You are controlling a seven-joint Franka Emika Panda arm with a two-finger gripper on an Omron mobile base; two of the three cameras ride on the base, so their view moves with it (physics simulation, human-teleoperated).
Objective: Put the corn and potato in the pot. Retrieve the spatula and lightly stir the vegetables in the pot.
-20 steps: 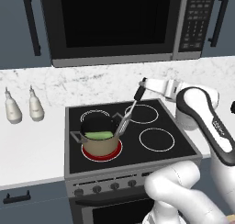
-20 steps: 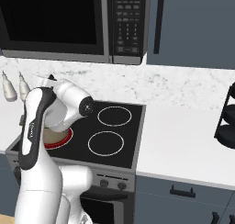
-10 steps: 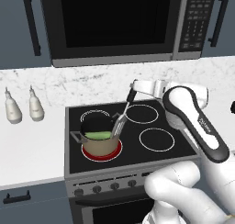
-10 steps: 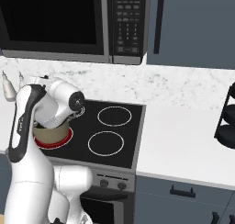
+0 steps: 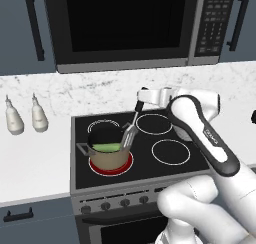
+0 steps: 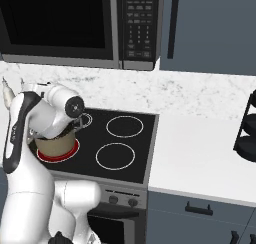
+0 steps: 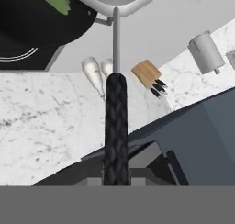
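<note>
Spatula (image 5: 131,131) being held by handle end in closed hand (image 5: 139,106), above and behind pot (image 5: 107,151), so head is slanting down into pot for stirring; pot being kept on red-glowing front-left burner; one corn (image 5: 107,147) being seen inside pot; potato not being made out; two bottles (image 5: 24,117) on bench (image 5: 35,163) left of pot.

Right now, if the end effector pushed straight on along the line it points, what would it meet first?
The end effector, shut on the spatula, points down its handle into the pot. The head would likely press the corn or the pot's inside first; depth is unclear.
</note>
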